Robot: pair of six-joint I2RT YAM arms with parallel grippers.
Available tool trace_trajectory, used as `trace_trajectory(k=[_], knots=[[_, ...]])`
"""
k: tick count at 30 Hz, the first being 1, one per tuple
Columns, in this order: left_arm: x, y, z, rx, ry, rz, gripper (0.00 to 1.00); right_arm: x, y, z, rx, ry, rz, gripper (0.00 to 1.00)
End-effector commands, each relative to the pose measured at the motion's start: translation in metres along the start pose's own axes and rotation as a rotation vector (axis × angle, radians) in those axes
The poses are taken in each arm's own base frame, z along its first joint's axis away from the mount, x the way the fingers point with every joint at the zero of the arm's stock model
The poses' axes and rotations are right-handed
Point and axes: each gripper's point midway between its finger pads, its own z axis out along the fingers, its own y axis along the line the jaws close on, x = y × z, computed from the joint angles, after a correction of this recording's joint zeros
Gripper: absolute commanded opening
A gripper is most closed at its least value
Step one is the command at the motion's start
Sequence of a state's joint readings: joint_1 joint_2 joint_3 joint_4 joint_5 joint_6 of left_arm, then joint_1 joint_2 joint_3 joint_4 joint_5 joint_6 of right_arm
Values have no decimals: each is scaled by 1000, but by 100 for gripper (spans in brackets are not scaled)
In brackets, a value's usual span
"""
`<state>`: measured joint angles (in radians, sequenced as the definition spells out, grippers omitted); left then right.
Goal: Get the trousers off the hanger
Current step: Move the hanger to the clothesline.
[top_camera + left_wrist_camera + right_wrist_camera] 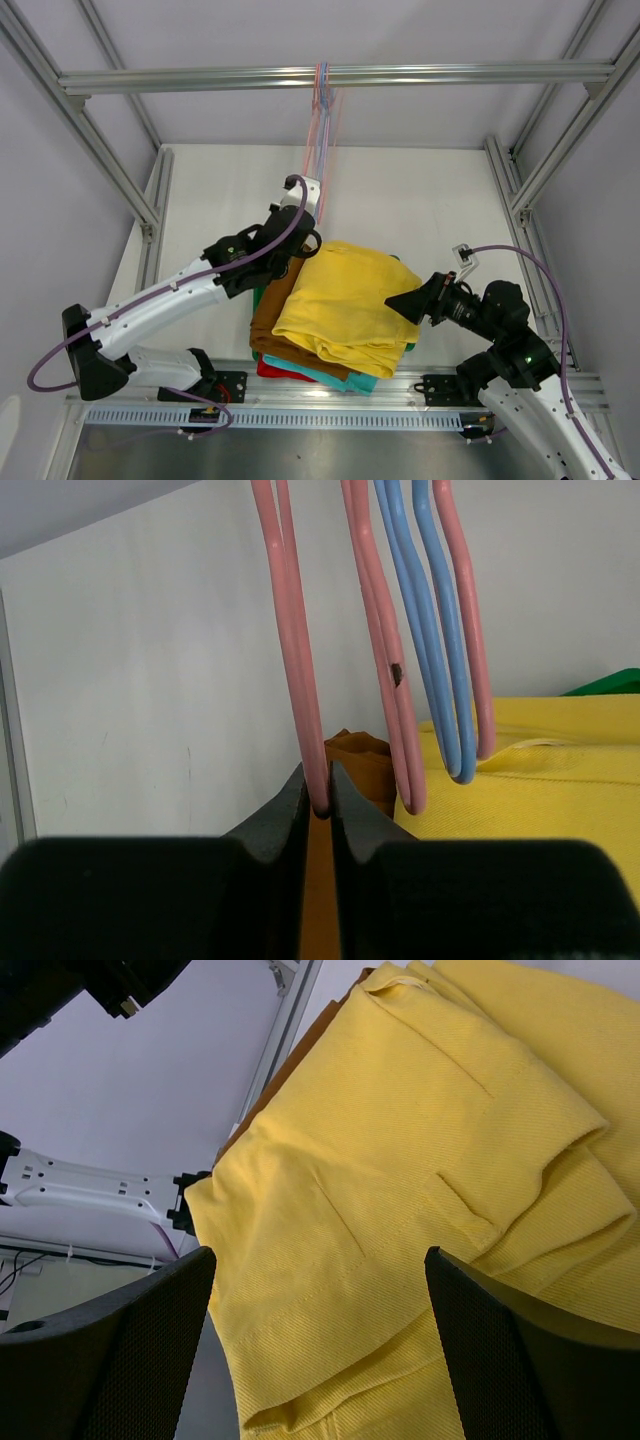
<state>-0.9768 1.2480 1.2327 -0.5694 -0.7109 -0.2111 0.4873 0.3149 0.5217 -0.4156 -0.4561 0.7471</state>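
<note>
**While the hangers dangle, the trousers lie piled on the bench**

Where the left arm reaches up the white bench (420, 200), the left pincer (318, 783) is clamped on the bottom bend of a pink hanger (308, 730), with both fingers pressed against the wire. To its right hang three more loops, two pink and one blue hanger (461, 773), making four in all. They are strung from the metal rail (200, 78) overhead.

A green pair of trousers shows only as slivers at the pile's edges.

The trousers are off the hangers, stacked on the bench just below and to the right of them. Four more colours show, one pair of each:
- The brown pair (272, 318) peeks out on the left.
- The red pair (272, 371) and the teal pair (340, 380) show at the near edge.
- The yellow pair (345, 300) is spread on top. It is folded twill with stitched seams and a pocket slit.

At the pile's right edge the right pincer (320, 1255) hangs over the yellow cloth with its fingers wide apart, holding nothing.
</note>
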Motion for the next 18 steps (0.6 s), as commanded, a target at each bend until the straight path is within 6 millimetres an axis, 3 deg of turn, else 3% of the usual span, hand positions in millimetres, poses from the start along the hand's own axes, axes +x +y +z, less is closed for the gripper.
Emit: trace_trajectory(k=[1, 5, 12, 18], knots=[[-11, 2, -11, 6, -24, -39, 15, -4, 4, -2, -11, -19, -13, 90], [-6, 5, -20, 9, -16, -39, 18, -4, 4, -2, -10, -18, -17, 90], [1, 11, -50, 65, -14, -76, 43, -9, 7, -1, -14, -22, -31, 90], [-1, 16, -77, 158, -33, -134, 52, -20, 7, 5, 19, -17, -57, 91]])
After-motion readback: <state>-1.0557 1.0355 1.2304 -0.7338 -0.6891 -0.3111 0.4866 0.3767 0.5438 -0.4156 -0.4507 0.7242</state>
